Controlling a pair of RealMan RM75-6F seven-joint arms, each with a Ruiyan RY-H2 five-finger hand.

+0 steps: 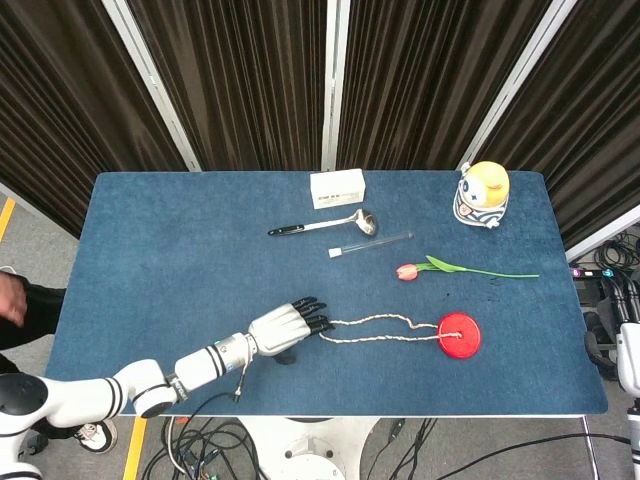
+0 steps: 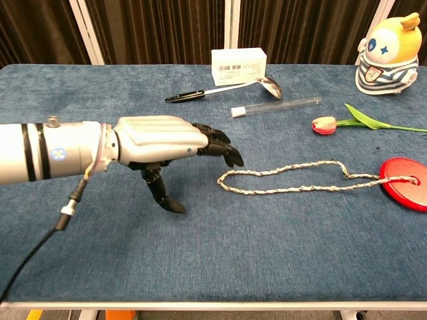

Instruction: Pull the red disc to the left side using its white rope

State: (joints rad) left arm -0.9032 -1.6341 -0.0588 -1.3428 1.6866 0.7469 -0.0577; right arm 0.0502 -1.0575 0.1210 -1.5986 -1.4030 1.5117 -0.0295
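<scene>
Chest view shows the left hand (image 2: 170,143) low over the bench (image 2: 280,253), fingers extended toward the rope (image 2: 293,179), thumb hanging down, holding nothing. The risk, as I judge it: the fingertips are just beside the loop's near end, so closing too soon would miss the rope or nudge it away. The disc (image 2: 404,183) lies at the right, tied to the rope's far end. The right hand (image 1: 628,352) is barely visible at the edge; its state cannot be told.

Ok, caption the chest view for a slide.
Left hand, open, reaches toward the white rope's loop end; red disc sits far right.
</scene>
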